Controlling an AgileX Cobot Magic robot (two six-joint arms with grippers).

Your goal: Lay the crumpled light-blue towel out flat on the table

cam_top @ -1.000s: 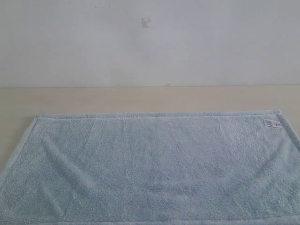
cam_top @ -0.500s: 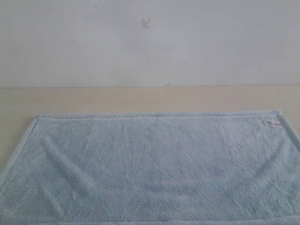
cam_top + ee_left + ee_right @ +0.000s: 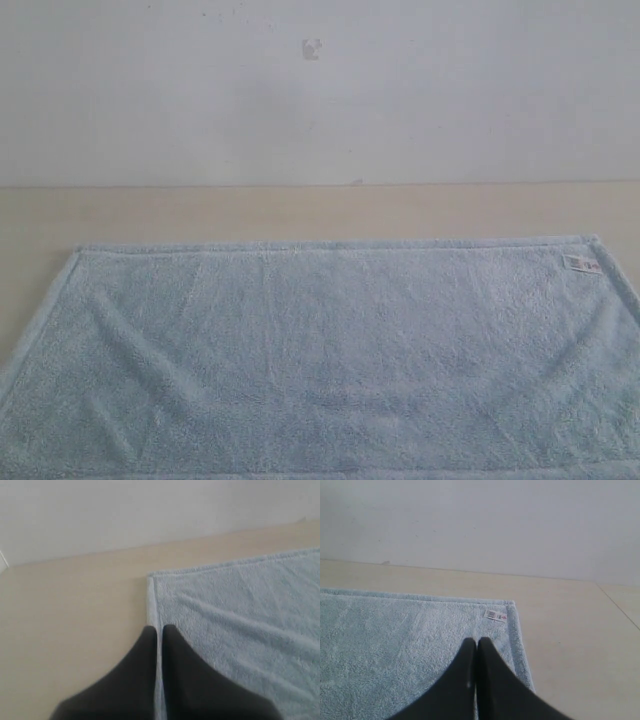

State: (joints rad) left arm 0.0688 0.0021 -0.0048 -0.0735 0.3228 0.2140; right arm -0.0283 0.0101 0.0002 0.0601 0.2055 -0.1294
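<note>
Plain white-grey wall [image 3: 450, 90] behind, matte, soft even light, no hard shadows. Small pale square patch [image 3: 312, 48] high up on it. Faint dark specks [image 3: 205, 14] near the top.

Towel [image 3: 330, 360]: pale light-blue terry, uniform, with faint lighter crease streaks and a slightly paler hem. Tag [image 3: 581, 264]: white with red print. Table [image 3: 300, 210]: plain cream-beige. Wall [image 3: 420, 110]: white-grey, bearing one small grey fleck [image 3: 312, 48]. Left gripper [image 3: 160, 629] and right gripper [image 3: 476, 641]: black, unpatterned.
</note>
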